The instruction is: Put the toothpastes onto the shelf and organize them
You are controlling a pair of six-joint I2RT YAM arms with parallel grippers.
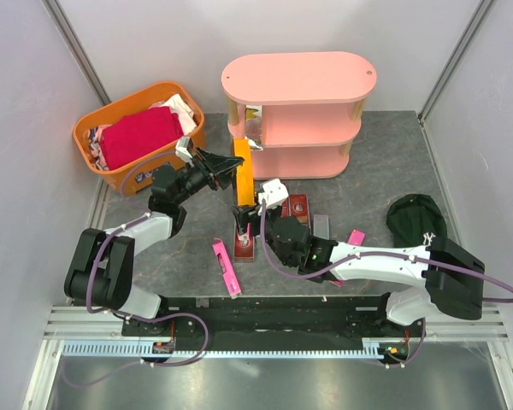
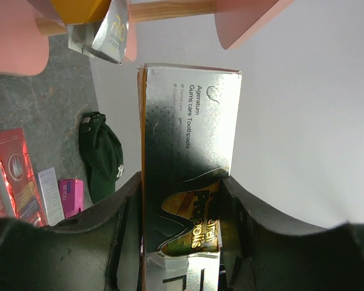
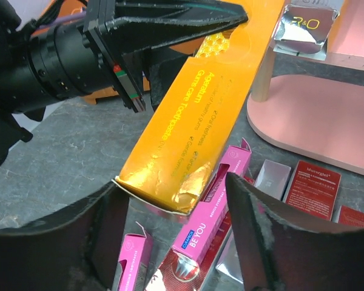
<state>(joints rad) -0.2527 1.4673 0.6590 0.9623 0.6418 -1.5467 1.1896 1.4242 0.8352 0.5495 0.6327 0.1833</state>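
Note:
A yellow-gold toothpaste carton (image 1: 244, 171) hangs tilted in front of the pink shelf (image 1: 295, 77), its top end toward the shelf's left post. My left gripper (image 1: 221, 167) is shut on its upper part (image 2: 188, 139), both fingers pressed on its sides. My right gripper (image 3: 176, 236) stands open around the carton's lower end (image 3: 182, 151), with a gap on each side. Under it lie a pink carton (image 3: 221, 212) and dark red cartons (image 3: 312, 188). A silver carton (image 3: 303, 27) leans on the shelf's middle tier at the left post.
An orange basket (image 1: 103, 166) of cloths stands at the back left, close to the left arm. A dark green cap (image 1: 415, 218) lies at the right. One pink carton (image 1: 226, 266) lies alone near the front. More cartons (image 1: 297, 207) are scattered before the shelf.

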